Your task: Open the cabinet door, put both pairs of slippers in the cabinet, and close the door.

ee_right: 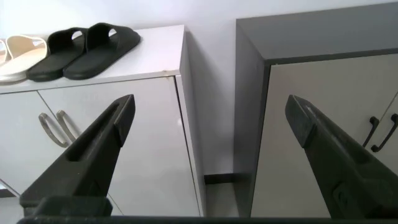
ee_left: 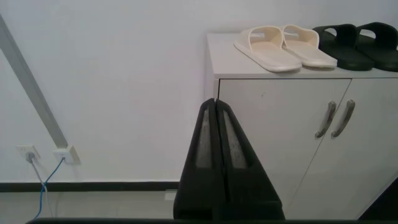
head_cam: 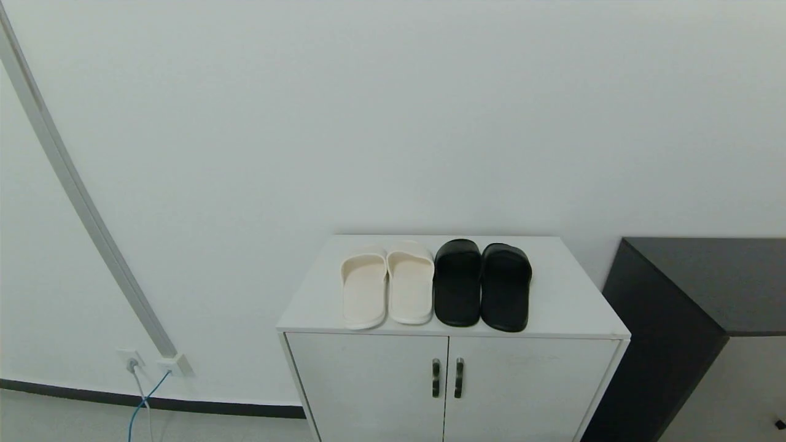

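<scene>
Left wrist view: closed left hand (ee_left: 216, 103) well apart from slippers (ee_left: 277, 55) on cabinet (ee_left: 273, 130).

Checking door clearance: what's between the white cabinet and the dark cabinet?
Nothing, just bare wall between the white cabinet and the dark cabinet, in the right wrist view.

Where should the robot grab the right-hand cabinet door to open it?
Probably by its dark vertical handle, near the door's inner edge, coming straight from the front and straddling the bar. It bows out from the flat door, leaving a gap behind; the open right gripper looks suited.
</scene>
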### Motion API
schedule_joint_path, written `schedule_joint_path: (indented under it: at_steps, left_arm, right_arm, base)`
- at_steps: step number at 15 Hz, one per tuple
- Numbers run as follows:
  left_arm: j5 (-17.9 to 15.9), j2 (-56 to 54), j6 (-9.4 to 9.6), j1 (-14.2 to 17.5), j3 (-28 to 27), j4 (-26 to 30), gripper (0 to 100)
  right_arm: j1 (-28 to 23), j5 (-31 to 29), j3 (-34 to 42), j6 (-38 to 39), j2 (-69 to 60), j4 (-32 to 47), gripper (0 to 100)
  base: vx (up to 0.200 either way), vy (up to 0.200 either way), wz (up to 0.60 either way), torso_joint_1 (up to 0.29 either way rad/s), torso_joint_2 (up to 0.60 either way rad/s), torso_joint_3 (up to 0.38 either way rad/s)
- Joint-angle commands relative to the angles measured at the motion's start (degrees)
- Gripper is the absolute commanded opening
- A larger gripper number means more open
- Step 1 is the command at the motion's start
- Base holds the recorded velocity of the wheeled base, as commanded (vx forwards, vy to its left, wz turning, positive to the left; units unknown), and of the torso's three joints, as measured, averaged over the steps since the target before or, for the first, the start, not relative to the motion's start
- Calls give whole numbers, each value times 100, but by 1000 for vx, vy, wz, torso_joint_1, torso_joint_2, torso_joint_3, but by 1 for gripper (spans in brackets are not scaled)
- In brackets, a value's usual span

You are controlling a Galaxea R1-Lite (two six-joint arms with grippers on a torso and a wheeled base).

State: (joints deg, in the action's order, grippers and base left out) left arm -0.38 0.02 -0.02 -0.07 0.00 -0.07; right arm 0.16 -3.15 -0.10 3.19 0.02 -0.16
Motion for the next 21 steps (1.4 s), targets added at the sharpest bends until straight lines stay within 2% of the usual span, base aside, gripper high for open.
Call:
schedule_joint_path:
  at_steps: [1, 6, 8, 9, 11, 13, 15, 17, 21]
  left_arm:
    - [3, 6, -6, -1, 0, -1, 0]
    - [20, 6, -24, -1, 0, -1, 0]
    - [20, 6, -42, 7, 0, -1, 0]
    - [20, 6, -42, -1, 0, -1, 0]
    - [11, -2, -33, -1, 0, -1, 0]
    - [3, -2, -33, -1, 0, -1, 0]
    - [11, 6, -42, 7, 0, -1, 0]
    - [20, 6, -42, -1, 0, -1, 0]
    - [11, 6, -42, -1, 0, -1, 0]
  right_arm:
    - [2, -2, 1, -3, 6, -2, 100]
    - [2, 33, 1, -3, 6, -2, 100]
    - [46, 253, -412, 50, 279, 148, 100]
    - [19, 315, -254, -3, 428, 306, 100]
    - [37, 429, -395, -29, 525, 306, 100]
    - [46, 473, -975, -47, 1369, 271, 100]
    - [125, 657, -1230, -108, 2063, 183, 100]
    - [221, 895, -1273, -196, 3337, -687, 100]
    - [1197, 807, -1344, 138, 5104, -1988, 100]
  base:
    - [0, 0, 0, 0, 0, 0]
    - [0, 0, 0, 0, 0, 0]
    - [0, 0, 0, 0, 0, 0]
    - [0, 0, 0, 0, 0, 0]
    - [0, 0, 0, 0, 0, 0]
    - [0, 0, 0, 0, 0, 0]
    - [0, 0, 0, 0, 0, 0]
    - [0, 0, 0, 0, 0, 0]
    - [0, 0, 0, 0, 0, 0]
